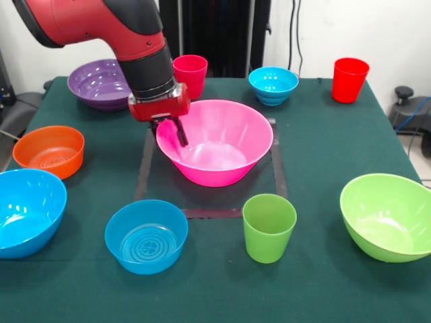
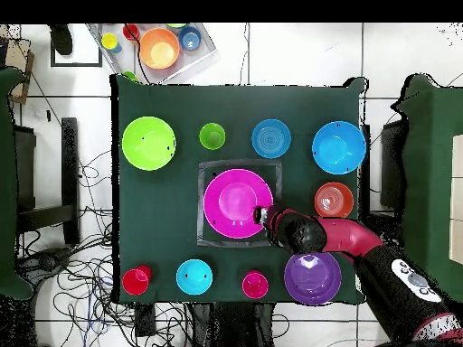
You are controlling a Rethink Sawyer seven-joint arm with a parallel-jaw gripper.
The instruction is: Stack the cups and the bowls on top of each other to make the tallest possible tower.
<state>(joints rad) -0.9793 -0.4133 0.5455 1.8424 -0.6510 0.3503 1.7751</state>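
The gripper (image 1: pixel 176 131) sits at the left rim of the big pink bowl (image 1: pixel 225 145) in frame centre, fingers seemingly astride the wall though I cannot tell whether clamped, so keep that base steady inside the taped square (image 1: pixel 277 168).

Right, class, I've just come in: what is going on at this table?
A red and black robot arm has its pincer at the rim of the big pink bowl, which sits inside a taped square. Nothing is stacked yet: the other bowls and the cups stand apart around it on the green table.
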